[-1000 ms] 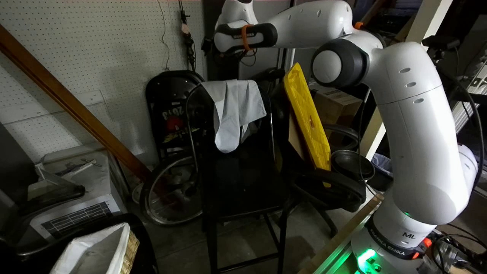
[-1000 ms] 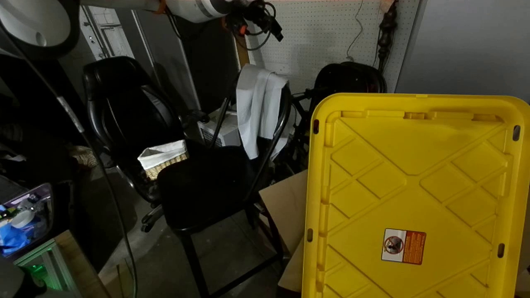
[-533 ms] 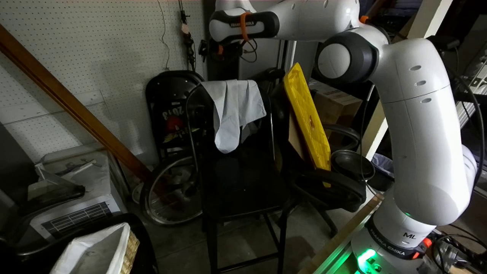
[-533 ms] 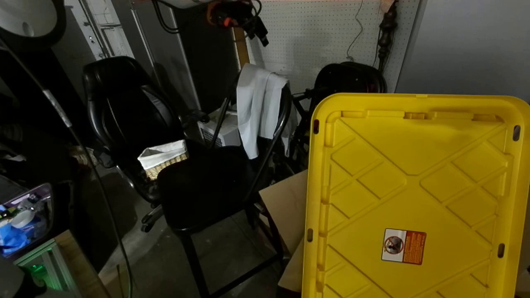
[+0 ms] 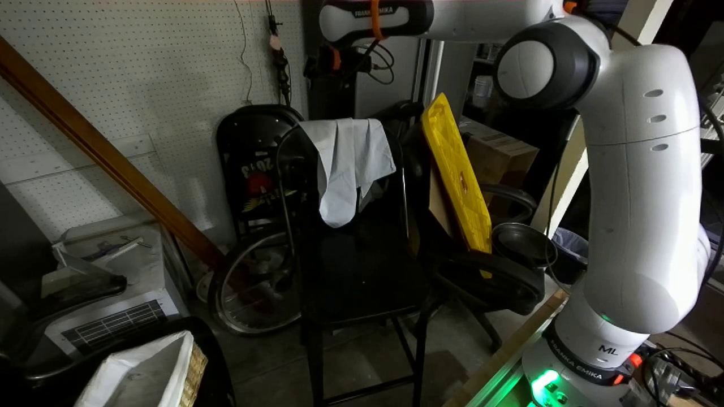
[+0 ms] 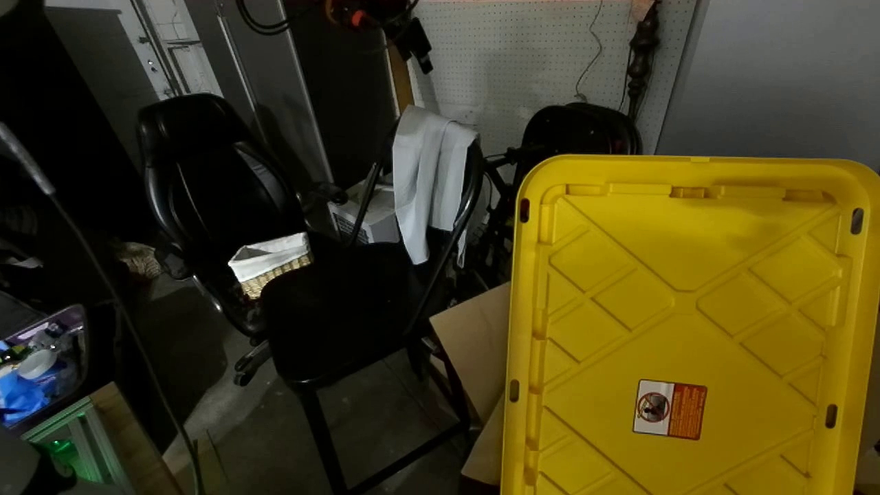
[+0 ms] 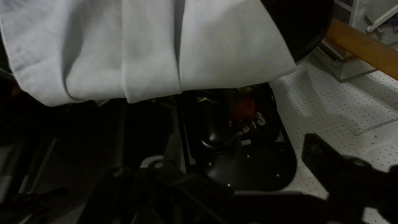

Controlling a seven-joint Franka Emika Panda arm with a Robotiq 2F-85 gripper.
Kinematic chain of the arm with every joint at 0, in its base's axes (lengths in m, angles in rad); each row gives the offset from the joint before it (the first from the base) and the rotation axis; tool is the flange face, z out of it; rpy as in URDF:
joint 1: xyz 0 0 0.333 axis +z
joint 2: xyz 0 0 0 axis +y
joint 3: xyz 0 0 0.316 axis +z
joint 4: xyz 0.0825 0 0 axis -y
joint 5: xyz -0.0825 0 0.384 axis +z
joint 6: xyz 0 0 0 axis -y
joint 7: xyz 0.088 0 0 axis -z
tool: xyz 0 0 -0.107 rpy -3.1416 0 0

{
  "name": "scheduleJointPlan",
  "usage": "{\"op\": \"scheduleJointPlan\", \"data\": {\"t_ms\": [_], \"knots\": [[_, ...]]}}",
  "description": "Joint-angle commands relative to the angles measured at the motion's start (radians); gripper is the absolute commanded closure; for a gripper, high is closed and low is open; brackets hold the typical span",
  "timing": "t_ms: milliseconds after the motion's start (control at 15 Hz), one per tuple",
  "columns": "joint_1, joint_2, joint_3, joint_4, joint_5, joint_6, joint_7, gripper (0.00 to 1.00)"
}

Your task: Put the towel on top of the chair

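A cloth-lined basket [image 5: 141, 370] sits left of the black chair [image 5: 362, 271] in an exterior view; the fingers [image 7: 320, 158], spread apart, hang above that chair; the gray towel [image 5: 350, 164] drapes over its back; a yellow panel [image 5: 457, 175] stands tilted to its right.

A pale grey towel [image 5: 342, 164] hangs over the backrest of a black chair [image 5: 362, 277].
The chair stands upright on tall legs, its seat dark and smooth. From where I stand, the towel falls in loose folds, one rounded end dangling lowest towards the seat, some cloth showing behind the backrest.
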Motion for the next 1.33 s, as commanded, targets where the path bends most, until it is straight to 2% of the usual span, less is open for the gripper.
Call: {"op": "scheduleJointPlan", "data": {"t_ms": [0,267,333,667,733,867,1000,1067,1267], "knots": [[-0.024,-0.181,-0.003,-0.242,0.038,-0.031,0.048,0.0],[-0.031,-0.319,-0.007,-0.424,0.061,-0.059,0.126,0.0],[-0.011,-0.351,-0.028,-0.467,0.076,-0.06,0.145,0.0],[-0.011,-0.498,-0.016,-0.711,0.062,-0.027,0.259,0.0],[-0.009,-0.521,-0.009,-0.76,0.04,-0.018,0.257,0.0],[-0.01,-0.565,0.004,-0.863,0.066,0.018,0.225,0.0],[-0.014,-0.602,0.009,-0.97,0.084,0.122,0.184,0.0],[-0.018,-0.519,0.011,-0.825,0.06,0.019,0.209,0.0],[-0.022,-0.557,0.018,-0.926,0.061,0.096,0.202,0.0]]}}
